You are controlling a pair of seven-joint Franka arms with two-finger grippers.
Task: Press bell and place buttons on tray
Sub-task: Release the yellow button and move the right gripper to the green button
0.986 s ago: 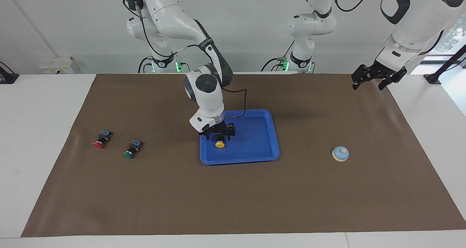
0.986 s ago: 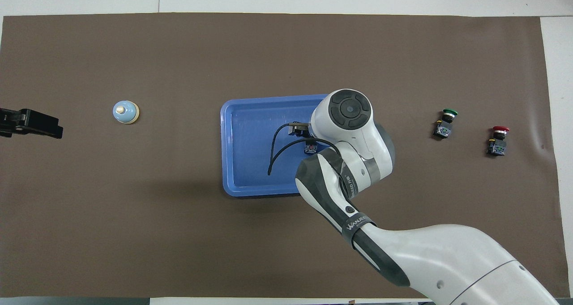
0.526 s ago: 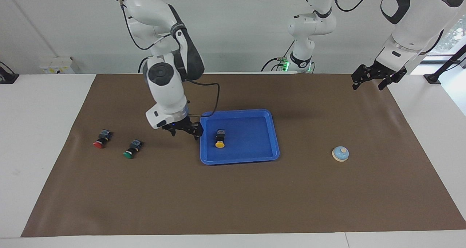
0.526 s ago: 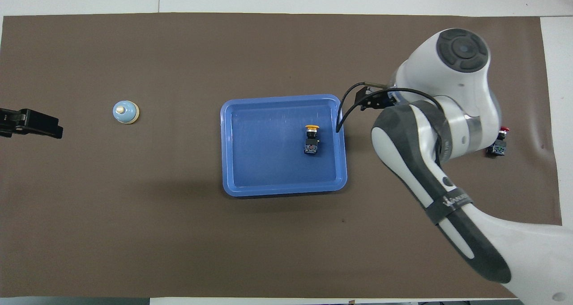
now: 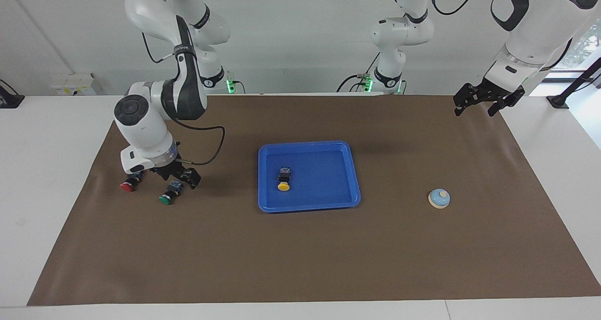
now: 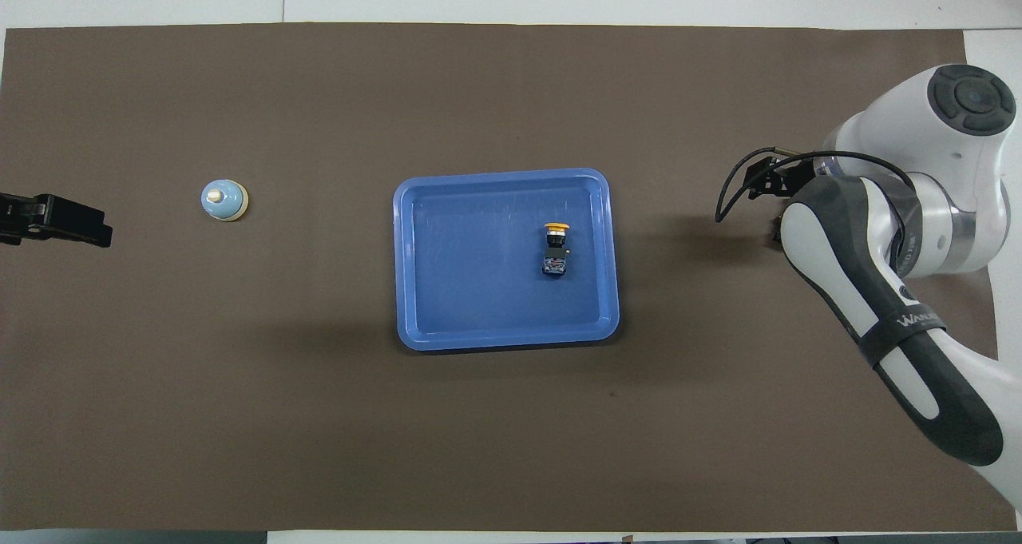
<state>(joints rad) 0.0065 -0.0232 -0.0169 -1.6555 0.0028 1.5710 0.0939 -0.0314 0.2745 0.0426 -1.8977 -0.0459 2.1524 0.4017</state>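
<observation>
A second ago the right gripper stood in the shallow blue plastic tray over the yellow-capped black push-button; now that button lies alone in the tray and the gripper, jaws wide and empty, hangs just over the green-capped button, the red-capped button just beside; so one is placed, two remain; the left gripper waits open, well apart from the light blue domed bell; the brown mat shows no obstacle.
</observation>
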